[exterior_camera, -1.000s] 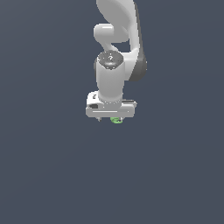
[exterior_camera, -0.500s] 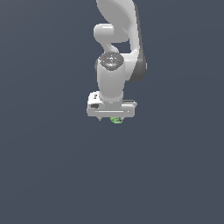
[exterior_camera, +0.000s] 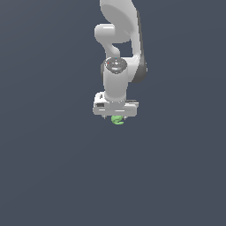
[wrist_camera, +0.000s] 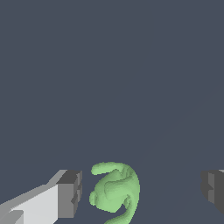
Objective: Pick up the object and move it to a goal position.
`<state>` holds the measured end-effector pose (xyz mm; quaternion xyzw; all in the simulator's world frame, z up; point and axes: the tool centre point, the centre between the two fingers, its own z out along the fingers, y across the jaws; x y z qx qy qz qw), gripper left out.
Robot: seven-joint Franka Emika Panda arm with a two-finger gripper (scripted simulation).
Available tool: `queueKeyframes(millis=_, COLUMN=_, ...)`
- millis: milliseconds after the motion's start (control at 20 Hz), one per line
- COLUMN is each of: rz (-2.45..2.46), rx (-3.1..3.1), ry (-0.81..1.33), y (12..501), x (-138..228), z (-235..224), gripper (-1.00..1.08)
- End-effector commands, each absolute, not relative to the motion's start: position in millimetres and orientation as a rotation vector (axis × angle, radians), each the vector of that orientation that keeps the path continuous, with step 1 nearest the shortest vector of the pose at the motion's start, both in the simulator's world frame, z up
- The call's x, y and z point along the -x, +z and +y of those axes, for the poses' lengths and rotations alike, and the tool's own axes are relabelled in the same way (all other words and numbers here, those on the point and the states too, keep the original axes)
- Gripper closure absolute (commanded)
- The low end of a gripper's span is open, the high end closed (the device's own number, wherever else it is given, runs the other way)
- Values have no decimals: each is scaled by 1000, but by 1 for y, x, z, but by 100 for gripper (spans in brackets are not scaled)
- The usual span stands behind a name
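The object [exterior_camera: 117,120] is a tiny bright green lumpy, curled thing that peeks out just below my white gripper [exterior_camera: 115,115] in the exterior view. In the wrist view the object [wrist_camera: 115,191] lies between my two fingers, close to one dark pad [wrist_camera: 70,194] and well apart from the other [wrist_camera: 213,187]. My gripper [wrist_camera: 141,191] is open around it, and neither pad touches it.
The white arm [exterior_camera: 118,44] reaches down from the upper middle of the exterior view over a plain dark grey-blue surface [exterior_camera: 53,167].
The arm and gripper have shifted only slightly. The green object stays in the same place under the gripper.
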<state>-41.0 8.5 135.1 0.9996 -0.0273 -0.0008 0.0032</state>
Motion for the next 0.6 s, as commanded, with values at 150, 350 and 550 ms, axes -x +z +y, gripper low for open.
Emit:
queueKeyframes(millis=150, rz=-138, rx=-3136, ry=-1, y=113, x=73, z=18, gripper=-92)
queueKeyframes(millis=350, rz=-167, rx=-3136, ry=-1, y=102, x=91, z=22, gripper=-92)
queueKeyframes(millis=550, rz=-187, rx=-3136, ry=0, y=95, x=104, z=24, gripper=-92)
